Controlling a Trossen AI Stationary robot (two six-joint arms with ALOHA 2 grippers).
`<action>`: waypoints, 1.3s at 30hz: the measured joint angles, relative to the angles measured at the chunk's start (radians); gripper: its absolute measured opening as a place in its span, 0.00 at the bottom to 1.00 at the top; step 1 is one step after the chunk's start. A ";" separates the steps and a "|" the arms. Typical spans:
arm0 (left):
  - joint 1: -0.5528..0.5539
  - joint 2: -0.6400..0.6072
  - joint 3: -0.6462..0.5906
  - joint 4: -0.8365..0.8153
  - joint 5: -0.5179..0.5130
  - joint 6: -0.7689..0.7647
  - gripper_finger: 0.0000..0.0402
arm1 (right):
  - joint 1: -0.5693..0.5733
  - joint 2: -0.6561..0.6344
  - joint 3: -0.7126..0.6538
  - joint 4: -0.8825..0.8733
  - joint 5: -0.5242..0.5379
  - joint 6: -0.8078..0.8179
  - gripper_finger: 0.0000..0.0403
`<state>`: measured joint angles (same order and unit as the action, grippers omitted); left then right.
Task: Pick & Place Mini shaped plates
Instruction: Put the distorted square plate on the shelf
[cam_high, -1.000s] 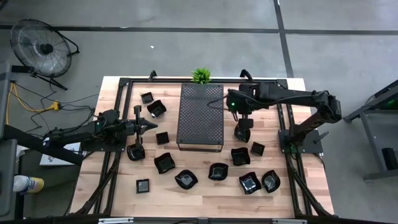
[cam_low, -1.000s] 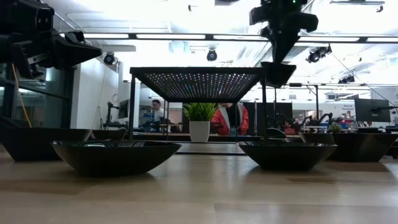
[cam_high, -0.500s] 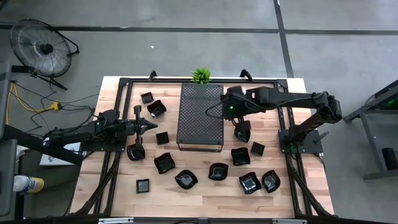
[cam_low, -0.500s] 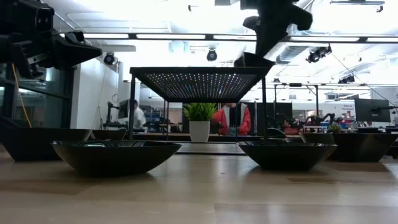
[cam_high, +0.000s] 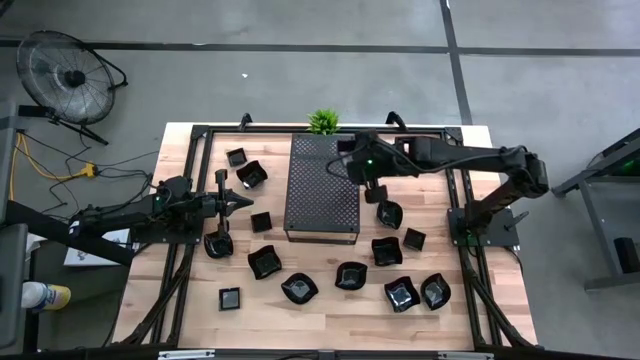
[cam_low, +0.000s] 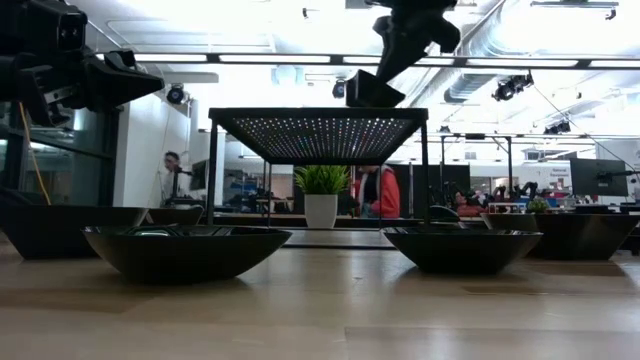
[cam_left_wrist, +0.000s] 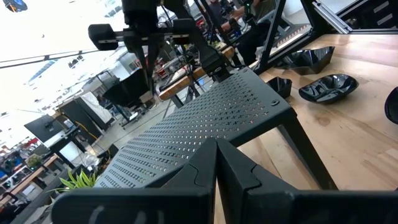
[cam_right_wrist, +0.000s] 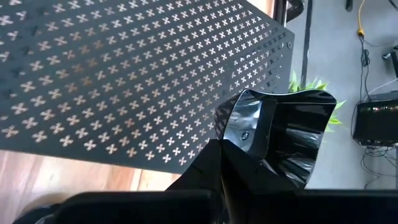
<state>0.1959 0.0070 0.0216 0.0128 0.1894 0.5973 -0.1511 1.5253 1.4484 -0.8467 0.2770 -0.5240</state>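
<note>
Right fingers (cam_right_wrist: 219, 163) pinch a mini plate (cam_right_wrist: 283, 134) above the tray (cam_right_wrist: 124, 68) (left fingers (cam_left_wrist: 216, 163) closed, empty).

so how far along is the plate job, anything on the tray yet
No plate shows on the perforated tray in the high view. In hand: the right pincer is shut on one glossy black plate, carried above the tray's right edge. Left to do: about a dozen more plates, such as one near the front, lie on the table. The left pincer waits, shut, left of the tray.
</note>
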 joint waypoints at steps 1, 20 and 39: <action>0.000 0.000 0.000 0.000 0.000 0.000 0.00 | -0.006 0.010 0.008 -0.004 -0.001 0.001 0.00; 0.000 0.000 0.000 0.000 0.000 0.000 0.00 | -0.065 0.492 0.651 -0.355 0.006 0.041 0.00; 0.000 0.000 0.000 0.000 0.000 0.000 0.00 | -0.105 0.588 0.709 -0.407 0.004 0.076 0.00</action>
<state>0.1959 0.0070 0.0212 0.0128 0.1894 0.5976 -0.2565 2.1132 2.1574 -1.2533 0.2810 -0.4477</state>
